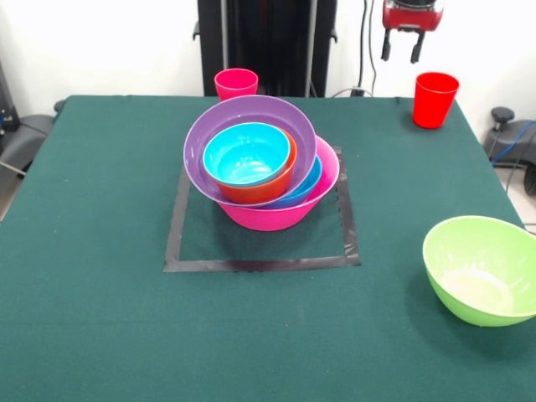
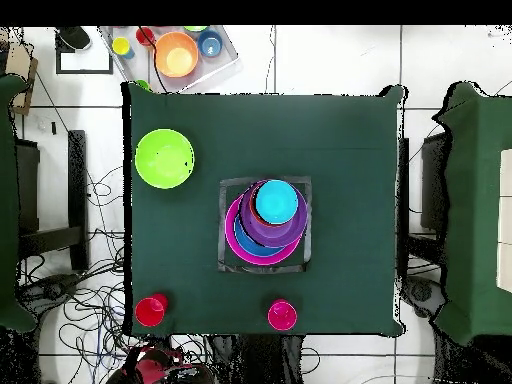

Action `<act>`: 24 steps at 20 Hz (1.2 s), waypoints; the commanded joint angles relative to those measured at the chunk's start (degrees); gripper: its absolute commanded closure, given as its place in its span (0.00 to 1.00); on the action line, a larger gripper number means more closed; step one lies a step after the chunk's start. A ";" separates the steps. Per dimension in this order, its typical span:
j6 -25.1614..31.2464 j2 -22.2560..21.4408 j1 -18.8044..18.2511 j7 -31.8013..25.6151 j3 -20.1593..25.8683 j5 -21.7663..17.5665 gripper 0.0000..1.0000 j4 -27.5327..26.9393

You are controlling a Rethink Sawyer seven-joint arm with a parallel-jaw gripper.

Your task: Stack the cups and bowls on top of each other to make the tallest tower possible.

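Note:
The tower stands in the table's middle. A large pink bowl [image 1: 268,219] is its base, holding a blue bowl [image 1: 308,186], a tilted purple bowl [image 1: 251,110], an orange bowl [image 1: 264,191] and a light blue bowl [image 1: 247,155] on top. It also shows in the overhead view [image 2: 265,222]. A pink-red cup [image 1: 236,84] [image 2: 282,315] and a red cup [image 1: 435,99] [image 2: 150,310] stand at the robot's edge. A large lime green bowl [image 1: 486,268] [image 2: 165,158] sits apart. My gripper [image 1: 401,48] hangs open and empty near the red cup. No light green cup shows.
A square of black tape [image 1: 260,265] frames the tower on the green table cloth [image 1: 100,251]. Off the table's far side from the robot, a tray [image 2: 225,62] holds an orange bowl [image 2: 177,53], a blue one [image 2: 210,43] and small pieces.

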 commanded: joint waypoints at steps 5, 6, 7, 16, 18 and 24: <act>1.47 1.40 2.25 10.01 3.12 3.80 0.00 -9.11; 2.56 0.60 2.54 10.07 3.15 4.50 0.00 -9.24; 3.19 0.19 2.60 10.07 3.19 4.78 0.00 -9.34; 11.03 -3.46 4.18 8.58 1.87 9.27 0.00 -11.94; 11.35 -3.09 3.99 8.27 1.78 9.49 0.00 -12.68; 12.84 -2.74 3.98 8.13 1.26 10.07 0.00 -14.59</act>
